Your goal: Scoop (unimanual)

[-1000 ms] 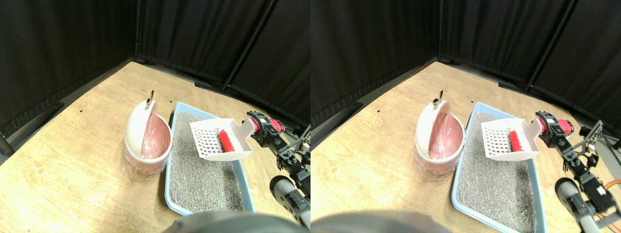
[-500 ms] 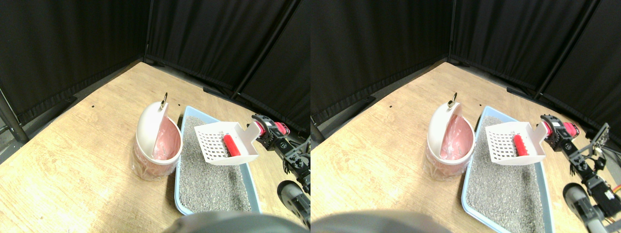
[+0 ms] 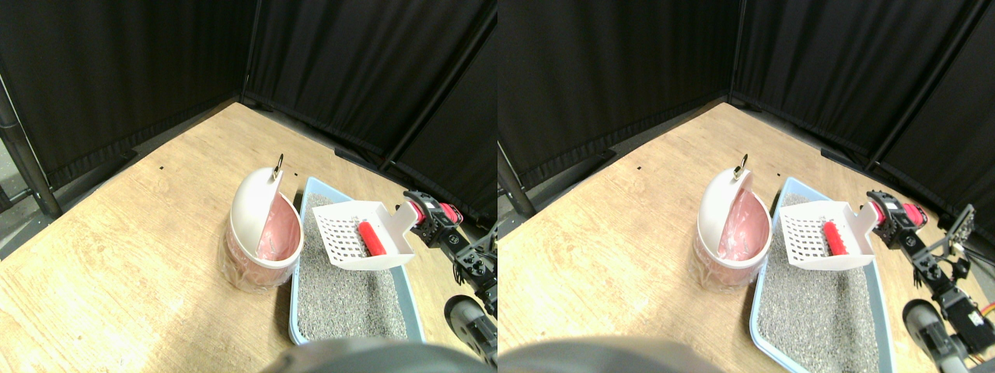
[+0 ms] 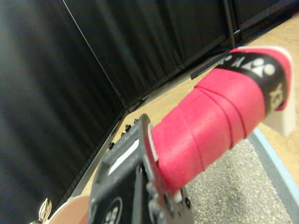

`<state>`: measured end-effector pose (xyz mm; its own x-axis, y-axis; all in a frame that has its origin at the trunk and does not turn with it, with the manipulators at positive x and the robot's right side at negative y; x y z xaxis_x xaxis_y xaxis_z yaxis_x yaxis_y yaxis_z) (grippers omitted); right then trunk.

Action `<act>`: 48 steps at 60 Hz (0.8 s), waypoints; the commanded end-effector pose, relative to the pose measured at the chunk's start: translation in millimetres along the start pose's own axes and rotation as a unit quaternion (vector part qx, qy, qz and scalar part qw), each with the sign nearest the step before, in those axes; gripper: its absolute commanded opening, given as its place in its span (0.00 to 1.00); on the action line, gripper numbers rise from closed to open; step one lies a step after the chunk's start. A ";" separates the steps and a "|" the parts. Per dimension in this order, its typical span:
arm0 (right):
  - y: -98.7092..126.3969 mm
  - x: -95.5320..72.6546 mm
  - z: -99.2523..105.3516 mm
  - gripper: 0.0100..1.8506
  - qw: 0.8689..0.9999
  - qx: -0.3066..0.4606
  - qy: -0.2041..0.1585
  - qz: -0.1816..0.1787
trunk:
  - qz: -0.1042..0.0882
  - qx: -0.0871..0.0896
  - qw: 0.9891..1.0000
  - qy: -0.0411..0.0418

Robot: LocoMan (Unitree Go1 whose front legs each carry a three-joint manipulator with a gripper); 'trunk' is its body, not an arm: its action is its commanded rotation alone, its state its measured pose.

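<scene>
Scoop [image 3: 361,235] hangs above the far half of the litter tray [image 3: 404,299], its slotted white bowl level and clear of the grey litter [image 3: 342,303]. A red cylinder [image 3: 371,237] lies inside the bowl, toward the handle end. The right pincer [image 3: 429,218] reaches in from the lower right and meets the scoop's red-wrapped handle [image 4: 205,135]; in the wrist view the handle runs along the dark jaw frame, and the jaws are clamped on it, holding the scoop up. Just beside the tray, on the side away from the arm, stands a white bin [image 3: 260,233] with a pink liner, its swing lid tipped so the pink interior faces the scoop. The scoop's front lip sits near the bin's rim, apparently not touching. A small metal hook [image 3: 277,165] sticks up from the lid's top. Tray and bin rest on the wooden tabletop [image 3: 116,272], with black curtains [image 3: 140,70] behind.
</scene>
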<state>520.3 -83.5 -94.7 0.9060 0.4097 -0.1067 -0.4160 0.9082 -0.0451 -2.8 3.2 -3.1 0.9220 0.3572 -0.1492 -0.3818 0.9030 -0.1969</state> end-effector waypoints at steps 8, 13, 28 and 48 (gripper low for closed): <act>2.0 4.0 5.2 0.02 0.999 0.008 -0.027 0.028 | 0.019 0.004 1.000 -0.008; 2.7 7.0 5.9 0.02 0.999 0.005 -0.020 0.030 | 0.021 0.003 1.000 -0.009; 7.7 14.3 12.4 0.02 0.998 -0.044 -0.003 0.037 | 0.025 0.002 1.000 -0.013; 16.5 27.3 24.6 0.02 0.994 -0.097 0.036 0.030 | 0.025 0.002 1.000 -0.011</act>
<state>539.3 -63.7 -84.6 0.8747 0.4287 -0.2260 -0.4756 0.8490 -0.2303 -1.3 2.0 -4.1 0.9173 0.3718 -0.1428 -0.3941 0.8987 -0.1922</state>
